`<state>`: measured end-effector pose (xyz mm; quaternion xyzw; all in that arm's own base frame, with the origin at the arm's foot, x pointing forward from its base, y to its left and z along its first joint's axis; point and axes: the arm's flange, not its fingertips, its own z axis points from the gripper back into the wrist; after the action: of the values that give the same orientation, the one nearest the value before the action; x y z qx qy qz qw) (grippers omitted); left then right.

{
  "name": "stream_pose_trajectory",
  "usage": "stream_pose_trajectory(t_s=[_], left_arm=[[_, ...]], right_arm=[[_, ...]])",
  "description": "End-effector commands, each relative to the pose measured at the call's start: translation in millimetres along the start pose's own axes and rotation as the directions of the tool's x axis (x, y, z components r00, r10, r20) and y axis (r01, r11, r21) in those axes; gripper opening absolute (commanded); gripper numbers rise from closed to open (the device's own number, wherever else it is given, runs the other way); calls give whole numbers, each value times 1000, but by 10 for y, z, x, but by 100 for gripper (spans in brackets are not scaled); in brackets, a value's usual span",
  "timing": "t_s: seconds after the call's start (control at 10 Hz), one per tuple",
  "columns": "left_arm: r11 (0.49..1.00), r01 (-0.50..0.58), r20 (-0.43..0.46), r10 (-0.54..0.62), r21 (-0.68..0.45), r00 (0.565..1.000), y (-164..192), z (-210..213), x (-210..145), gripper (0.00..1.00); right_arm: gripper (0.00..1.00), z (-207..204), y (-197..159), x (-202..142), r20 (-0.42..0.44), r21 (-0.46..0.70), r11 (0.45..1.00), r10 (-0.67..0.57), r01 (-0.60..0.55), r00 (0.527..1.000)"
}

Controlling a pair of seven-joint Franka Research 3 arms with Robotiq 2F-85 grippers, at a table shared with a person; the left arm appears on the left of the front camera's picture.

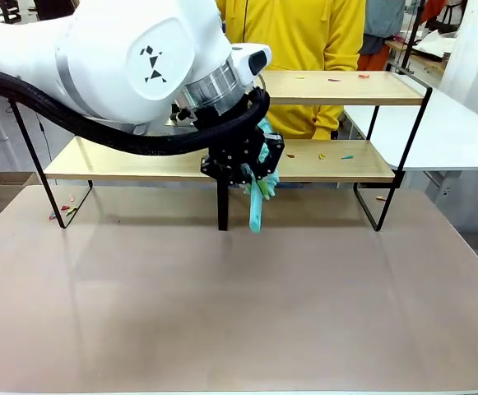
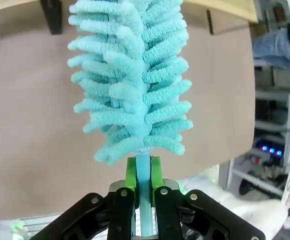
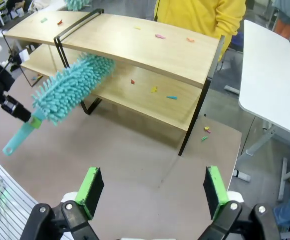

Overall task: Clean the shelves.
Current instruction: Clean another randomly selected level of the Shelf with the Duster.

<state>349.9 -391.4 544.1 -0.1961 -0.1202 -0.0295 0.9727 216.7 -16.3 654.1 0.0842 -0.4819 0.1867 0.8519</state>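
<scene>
The shelves [image 1: 140,160] stand across the far half of the table, two light-wood boards on a black frame. Small coloured scraps [image 1: 347,156] lie on both boards. My left gripper [image 1: 247,164] is shut on the handle of a teal fluffy duster [image 1: 256,212], in front of the centre post. In the left wrist view the green pads [image 2: 131,175] clamp the handle under the duster's head [image 2: 132,75]. From the right wrist view, the duster [image 3: 70,87] slants up to the shelves' [image 3: 135,45] front edge, its tip between the boards. My right gripper [image 3: 153,190] hangs open, high above the table, holding nothing.
A person in a yellow top [image 1: 304,33] stands behind the shelves. More scraps lie on the tabletop by the left legs [image 1: 62,210] and the right legs [image 1: 380,197]. A white table [image 1: 461,123] adjoins on the right, a cardboard box [image 1: 4,185] on the left.
</scene>
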Motion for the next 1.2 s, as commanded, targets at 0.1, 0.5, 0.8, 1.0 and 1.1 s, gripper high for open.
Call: stream_pose_trajectory(t_s=[0.1, 0.5, 0.8, 1.0, 1.1], left_arm=[[997, -56, 51, 54, 50, 997, -178, -218, 257, 13], [990, -46, 44, 40, 130, 998, -380, -602, 658, 13], [988, 22, -8, -21, 152, 1000, -663, -798, 848, 13], [980, 72, -39, -66, 187, 997, -902, -927, 996, 13], [976, 92, -61, -82, 196, 995, -1026, -994, 1096, 13]], right_arm=[[100, -3, -8, -8, 2, 9, 1000, 7, -7, 1000], [100, -3, -8, -8, 2, 9, 1000, 7, -7, 1000], [100, -3, -8, -8, 2, 9, 1000, 7, -7, 1000], [100, -3, -8, -8, 2, 9, 1000, 7, -7, 1000], [100, -3, -8, -8, 2, 9, 1000, 7, -7, 1000]])
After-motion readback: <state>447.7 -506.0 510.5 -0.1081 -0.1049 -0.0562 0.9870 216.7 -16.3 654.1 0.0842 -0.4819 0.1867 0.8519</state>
